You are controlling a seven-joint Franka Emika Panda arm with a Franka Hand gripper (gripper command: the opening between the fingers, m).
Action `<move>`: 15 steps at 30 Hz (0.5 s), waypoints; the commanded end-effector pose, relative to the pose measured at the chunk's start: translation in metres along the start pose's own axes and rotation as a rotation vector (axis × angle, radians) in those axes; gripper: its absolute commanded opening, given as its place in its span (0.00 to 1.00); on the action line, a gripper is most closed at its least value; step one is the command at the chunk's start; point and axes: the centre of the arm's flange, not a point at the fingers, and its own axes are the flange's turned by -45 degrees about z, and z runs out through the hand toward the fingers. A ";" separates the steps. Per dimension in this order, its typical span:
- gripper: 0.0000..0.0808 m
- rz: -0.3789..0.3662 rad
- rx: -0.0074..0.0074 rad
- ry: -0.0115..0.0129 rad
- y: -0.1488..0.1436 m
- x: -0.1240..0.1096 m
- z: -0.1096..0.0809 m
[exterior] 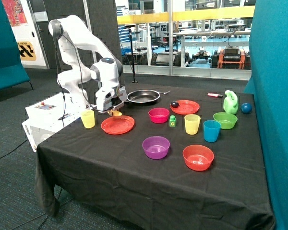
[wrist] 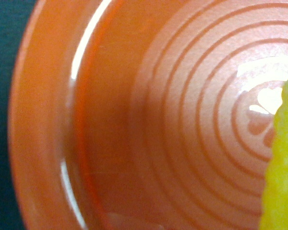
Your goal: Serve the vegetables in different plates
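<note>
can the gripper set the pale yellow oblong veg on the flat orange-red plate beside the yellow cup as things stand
Probably yes: the gripper hangs right above that orange-red plate, holding the yellow vegetable, with nothing between.

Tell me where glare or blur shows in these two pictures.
Wrist view: white glare streaks lie on the plate rim and centre rings; the yellow vegetable at the edge is blurred, too close to the lens. Outside view: bright windows behind, soft even light on the table, the gripper above the near plate.
</note>
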 end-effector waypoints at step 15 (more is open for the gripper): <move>0.00 0.017 0.0063 -0.0005 0.017 0.018 0.044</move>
